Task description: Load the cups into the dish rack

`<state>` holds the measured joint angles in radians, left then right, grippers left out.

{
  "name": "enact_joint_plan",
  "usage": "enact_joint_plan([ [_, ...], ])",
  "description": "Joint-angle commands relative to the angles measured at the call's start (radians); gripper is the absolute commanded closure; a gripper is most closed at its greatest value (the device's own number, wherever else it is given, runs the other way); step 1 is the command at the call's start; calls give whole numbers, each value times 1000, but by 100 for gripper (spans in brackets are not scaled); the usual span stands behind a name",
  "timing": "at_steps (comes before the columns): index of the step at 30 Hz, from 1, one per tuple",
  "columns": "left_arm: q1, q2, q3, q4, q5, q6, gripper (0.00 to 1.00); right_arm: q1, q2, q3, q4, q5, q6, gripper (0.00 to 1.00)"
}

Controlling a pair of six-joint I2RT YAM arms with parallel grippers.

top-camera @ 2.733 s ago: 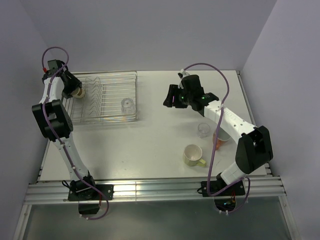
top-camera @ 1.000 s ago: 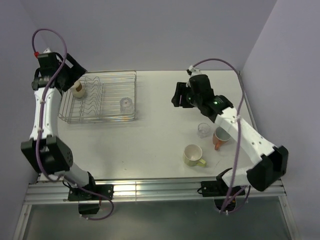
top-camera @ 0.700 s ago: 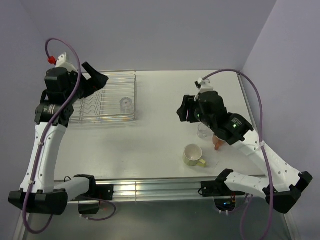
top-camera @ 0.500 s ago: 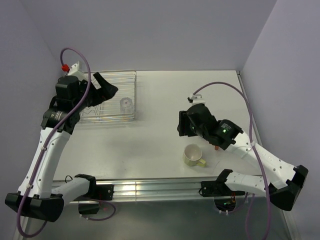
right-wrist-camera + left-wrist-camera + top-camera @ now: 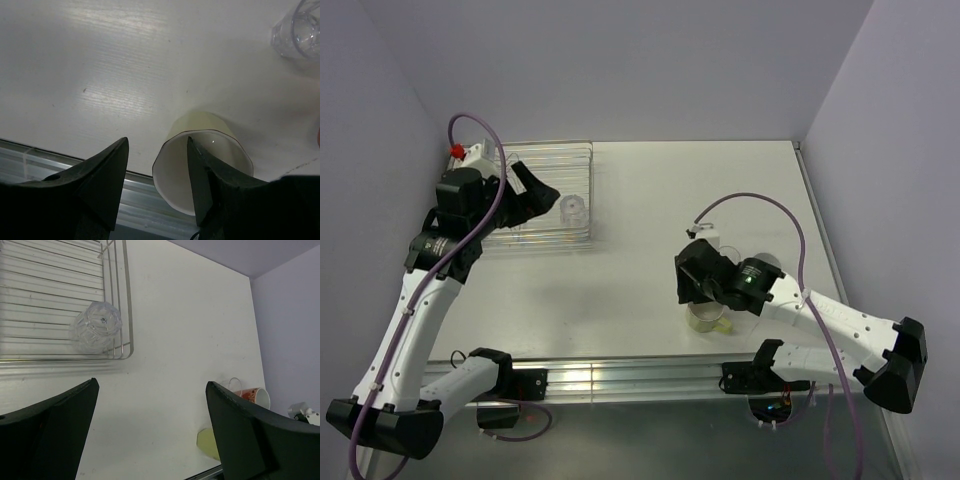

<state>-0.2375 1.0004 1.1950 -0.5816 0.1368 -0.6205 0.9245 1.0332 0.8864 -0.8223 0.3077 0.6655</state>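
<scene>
White table (image 5: 640, 210), lilac walls (image 5: 620, 60). Left gripper (image 5: 151, 386) was seen spread wide, nothing held, over dish rack (image 5: 125, 300) at far left. Right gripper (image 5: 157, 142) was seen half-open astride yellow-green mug (image 5: 200, 150) rim, near right. One clear glass (image 5: 96, 326) was racked.

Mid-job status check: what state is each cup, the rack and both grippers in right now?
yellow-green mug: upright on table, empty, not loaded
orange mug: on table, not loaded
table glass: standing on table, not loaded
dish rack: holds one visible glass
rack glass: loaded in rack corner
left gripper: open, empty
right gripper: open, empty, over yellow-green mug's rim
</scene>
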Motion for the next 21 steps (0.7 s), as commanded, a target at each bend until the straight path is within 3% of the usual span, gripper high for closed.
enact_joint_plan([
  [1, -6, -22, -21, 45, 26, 13, 5, 33, -1, -29, -6, 41, 52, 42],
  [16, -17, -9, -74, 78, 41, -2, 6, 73, 48, -139, 69, 21, 75, 50],
  [19, -20, -6, -81, 81, 40, -2, 7, 73, 71, -139, 87, 22, 68, 56],
  [21, -20, -2, -86, 83, 43, -1, 7, 73, 83, -138, 95, 21, 63, 65],
])
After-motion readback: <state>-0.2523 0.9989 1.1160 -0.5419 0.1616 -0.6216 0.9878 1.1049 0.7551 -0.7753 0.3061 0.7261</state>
